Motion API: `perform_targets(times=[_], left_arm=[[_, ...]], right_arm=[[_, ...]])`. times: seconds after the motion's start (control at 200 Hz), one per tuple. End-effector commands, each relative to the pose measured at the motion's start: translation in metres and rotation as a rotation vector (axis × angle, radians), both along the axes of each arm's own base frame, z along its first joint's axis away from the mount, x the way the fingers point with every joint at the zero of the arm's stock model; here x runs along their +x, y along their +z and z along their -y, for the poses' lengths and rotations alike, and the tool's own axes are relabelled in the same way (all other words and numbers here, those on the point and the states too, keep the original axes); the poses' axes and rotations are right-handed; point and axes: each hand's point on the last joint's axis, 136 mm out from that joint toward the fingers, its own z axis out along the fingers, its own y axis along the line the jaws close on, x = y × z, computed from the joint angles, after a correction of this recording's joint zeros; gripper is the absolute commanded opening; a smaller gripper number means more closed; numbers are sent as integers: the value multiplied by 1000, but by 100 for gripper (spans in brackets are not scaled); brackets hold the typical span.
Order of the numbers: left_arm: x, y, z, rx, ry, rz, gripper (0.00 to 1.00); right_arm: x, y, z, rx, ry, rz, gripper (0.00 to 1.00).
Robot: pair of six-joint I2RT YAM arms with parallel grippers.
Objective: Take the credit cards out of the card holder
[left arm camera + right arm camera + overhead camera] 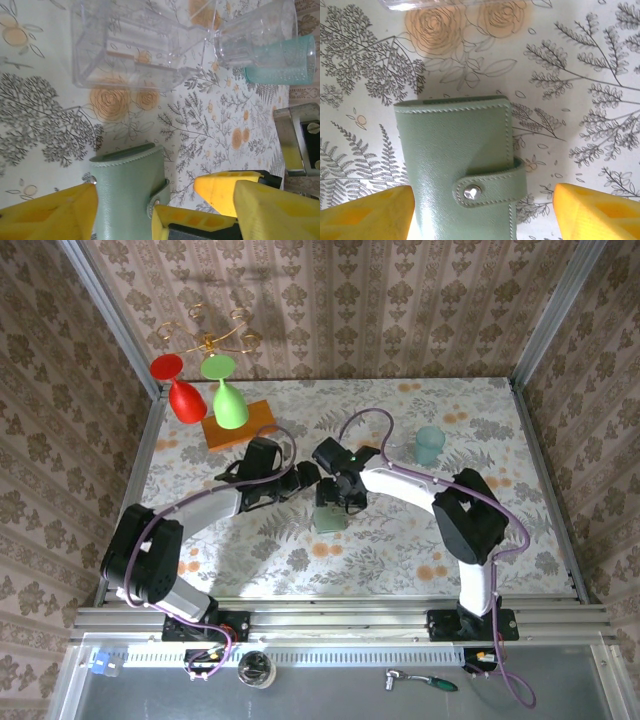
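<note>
With the card holder (460, 150) lying snapped shut on the table (580, 100) between the wide-spread right gripper (482, 200) and the open left gripper (160, 197), pin its body and pop the tab (492, 187) first.

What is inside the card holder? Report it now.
The card holder lies closed, its tab snapped shut, so only the green outer cover shows. Any cards or pockets inside are covered and cannot be seen.

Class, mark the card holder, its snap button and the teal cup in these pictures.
card holder (452, 145), right wrist view, front face.
snap button (471, 192), right wrist view, metal stud.
teal cup (430, 445), top external view, side wall.
</note>
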Motion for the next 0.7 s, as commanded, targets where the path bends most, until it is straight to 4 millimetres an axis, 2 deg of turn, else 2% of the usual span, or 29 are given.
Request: perform_targets(times=[0.0,0.245,0.375,0.53,0.695], left_arm=[[-16,-20,4,4,11,-65,67],[-23,-30,11,-40,26,-97,53],[-27,-29,17,-50,7,-107,42],[-36,-32,16,-27,2,-129,30],[-41,-34,17,-42,-11,-147,20]], right_arm=[[-2,14,8,36,-8,4,73],[-12,6,22,15,-6,-18,70],[-12,8,22,21,5,-18,67],[-13,8,25,23,-8,-38,65],[-15,8,17,51,20,-49,59]])
